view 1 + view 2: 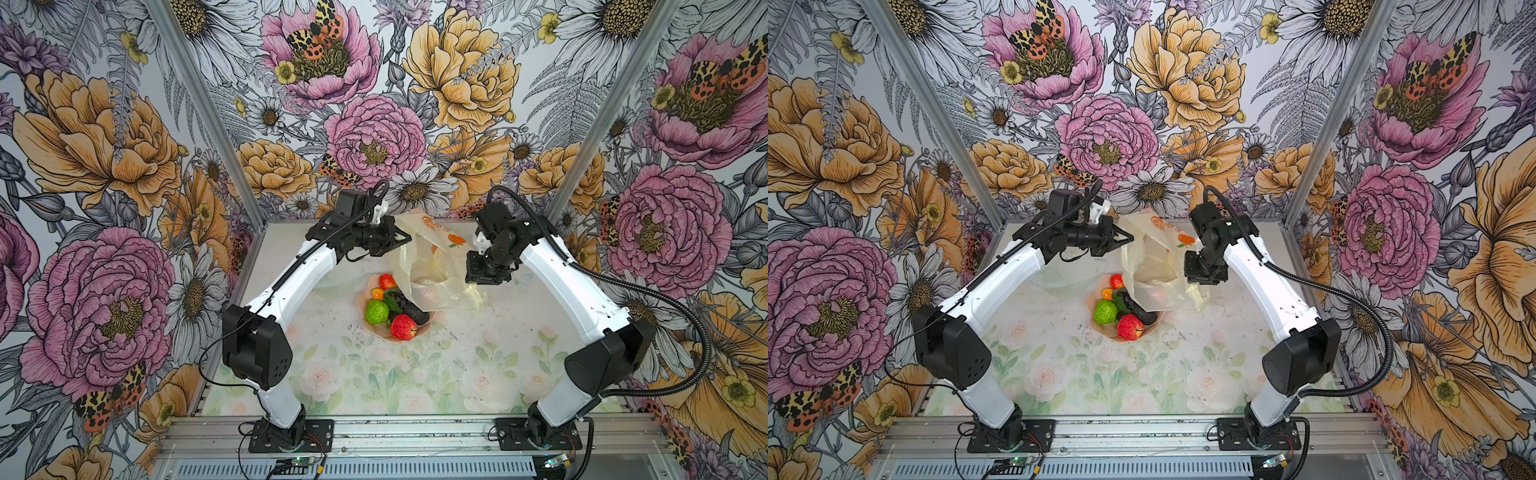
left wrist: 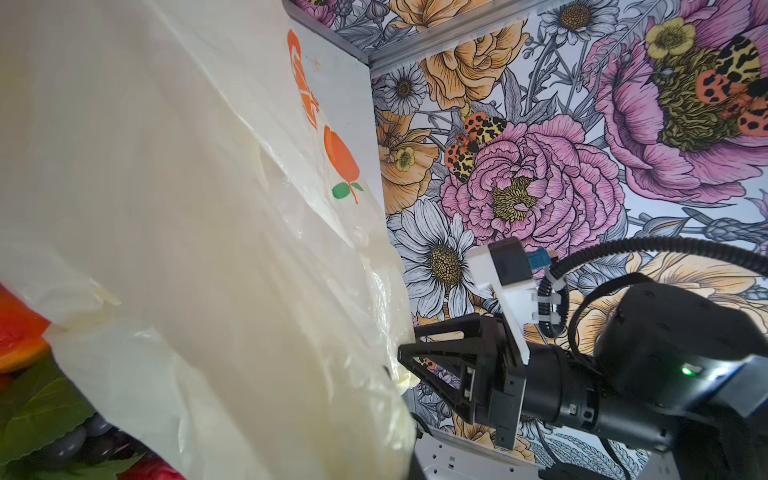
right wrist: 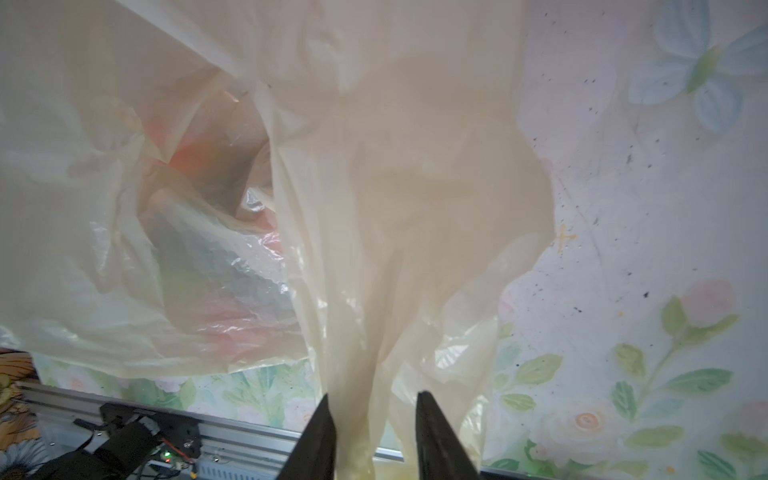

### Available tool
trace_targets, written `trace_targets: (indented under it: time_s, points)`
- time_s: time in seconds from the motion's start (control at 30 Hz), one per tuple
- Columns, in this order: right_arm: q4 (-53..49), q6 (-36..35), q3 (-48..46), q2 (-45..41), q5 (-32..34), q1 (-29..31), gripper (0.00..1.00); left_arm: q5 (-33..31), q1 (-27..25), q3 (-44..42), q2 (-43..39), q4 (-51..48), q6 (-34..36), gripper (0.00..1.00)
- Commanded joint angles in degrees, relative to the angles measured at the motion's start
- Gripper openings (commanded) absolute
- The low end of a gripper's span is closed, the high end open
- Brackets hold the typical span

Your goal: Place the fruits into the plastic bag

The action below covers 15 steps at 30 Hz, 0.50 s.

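Top views, left pincer (image 1: pixel 405 239) (image 1: pixel 1128 239): clamping fully closed on the plastic bag (image 1: pixel 432 266) (image 1: pixel 1150 266) at its 10 o'clock edge, holding that film up.
Top views, right pincer (image 1: pixel 478 281) (image 1: pixel 1200 280): pointing down, touching the bag's 3 o'clock side.
Top views, fruits (image 1: pixel 376 311) (image 1: pixel 1105 311): sitting in the pink bowl (image 1: pixel 384 334) at the bag's 7 o'clock, tucking partly under the bag's drape at the bowl's 1 o'clock.
Left wrist, right pincer (image 2: pixel 405 353): touching a fold of bag (image 2: pixel 187 208) film with its tips.
Left wrist, fruits (image 2: pixel 16 328): peeking out from under the film.
Right wrist, right pincer (image 3: pixel 372 401): standing partly open, straddling a strip of bag (image 3: pixel 395 187) film between both fingertips; clamping or not, cannot tell.
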Motion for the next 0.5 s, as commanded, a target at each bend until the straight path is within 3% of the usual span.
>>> trace_targets:
  time_s: [0.0,0.3,0.47]
  points:
    - [1.87,-0.63,-1.61,0.52,-1.62,0.72,0.48,-0.18,0.34,1.03,-1.32,-0.97,1.19,0.0]
    - [5.63,-1.53,-2.64,2.2,-4.42,1.77,0.5,0.31,1.25,-0.16,-1.98,-1.12,0.92,0.0]
    - [5.49,-2.45,-4.87,3.95,-6.03,2.87,0.57,0.7,2.25,0.16,-1.67,-0.98,0.91,0.0]
